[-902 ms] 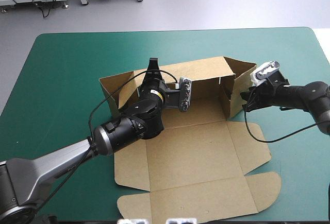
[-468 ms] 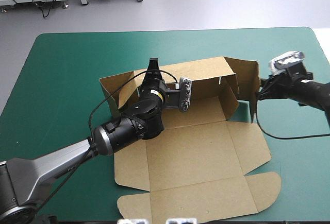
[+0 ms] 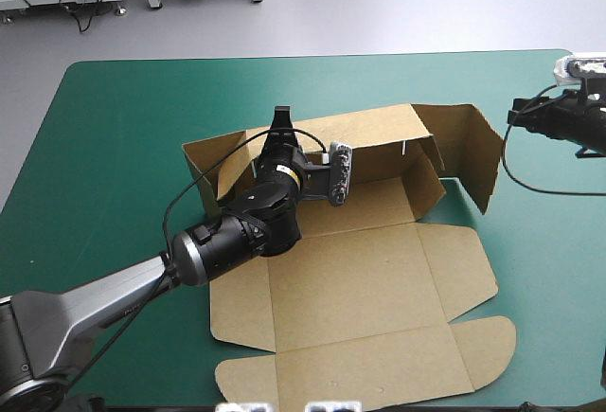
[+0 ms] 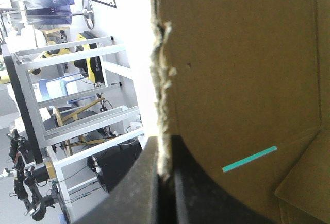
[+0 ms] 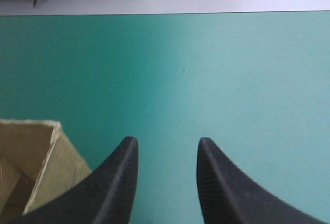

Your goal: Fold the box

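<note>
My left jaws pinch the brown box (image 3: 360, 284) by its raised back wall (image 3: 374, 130). My right jaws are partly open and empty. Most folding is left, I think.

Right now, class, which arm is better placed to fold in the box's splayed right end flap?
Probably the right. Its jaws stand open and free beside that flap, while the left jaws are shut on the box's back wall.

We saw bright, even light from overhead on the teal-green cover (image 3: 123, 128); the box (image 3: 360, 289) cast only soft, faint shadows beside its raised walls. In the left wrist view, the background past its edge glared white.
</note>
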{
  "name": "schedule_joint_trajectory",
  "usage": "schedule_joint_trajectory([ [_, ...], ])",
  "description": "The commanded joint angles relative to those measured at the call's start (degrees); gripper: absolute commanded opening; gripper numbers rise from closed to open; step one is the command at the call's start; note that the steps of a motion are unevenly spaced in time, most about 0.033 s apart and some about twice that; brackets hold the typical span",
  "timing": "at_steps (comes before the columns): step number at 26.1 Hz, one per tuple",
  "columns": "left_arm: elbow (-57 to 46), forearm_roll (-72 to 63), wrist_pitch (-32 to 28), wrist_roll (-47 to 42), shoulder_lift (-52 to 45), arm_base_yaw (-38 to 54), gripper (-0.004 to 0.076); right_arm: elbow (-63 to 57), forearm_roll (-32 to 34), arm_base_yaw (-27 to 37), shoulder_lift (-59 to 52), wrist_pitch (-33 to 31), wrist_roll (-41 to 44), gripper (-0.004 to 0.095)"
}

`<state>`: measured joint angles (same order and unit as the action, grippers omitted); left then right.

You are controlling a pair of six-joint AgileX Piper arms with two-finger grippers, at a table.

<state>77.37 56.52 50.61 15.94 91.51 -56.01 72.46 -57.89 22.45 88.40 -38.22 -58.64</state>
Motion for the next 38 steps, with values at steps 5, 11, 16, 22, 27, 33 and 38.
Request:
schedule_joint_trajectory([
  [5,1.6,1.3,-1.7,-0.3,-1.9,-0.6,-0.0010,20.6,-4.4,0.5,12.4,-12.7,6.3,0.0353],
  [11,1.6,1.3,-2.3,-1.2,-1.9,-0.6,-0.0010,29.7,-4.1,0.5,20.6,-26.6,8.7,0.0349],
  [16,1.6,1.4,-2.3,-1.6,-1.9,-0.6,-0.0010,29.1,-0.8,0.0,23.6,-30.7,8.7,0.0349],
  [22,1.6,1.4,-2.3,-1.6,-1.9,-0.6,-0.0010,29.1,-0.4,-1.0,24.2,-33.6,7.2,0.0349],
  [27,1.6,1.4,-2.3,-2.0,-1.9,-0.6,-0.0010,29.1,2.7,-2.5,24.2,-33.6,7.4,0.0347],
  [33,1.6,1.4,-2.2,-2.0,-1.9,-0.6,-0.0010,20.2,3.0,-3.4,21.0,-33.8,3.8,0.0347],
  [38,1.6,1.4,-2.3,-2.0,-1.9,-0.6,-0.0010,11.4,-0.3,-3.2,13.5,-33.8,-1.8,0.0347],
])
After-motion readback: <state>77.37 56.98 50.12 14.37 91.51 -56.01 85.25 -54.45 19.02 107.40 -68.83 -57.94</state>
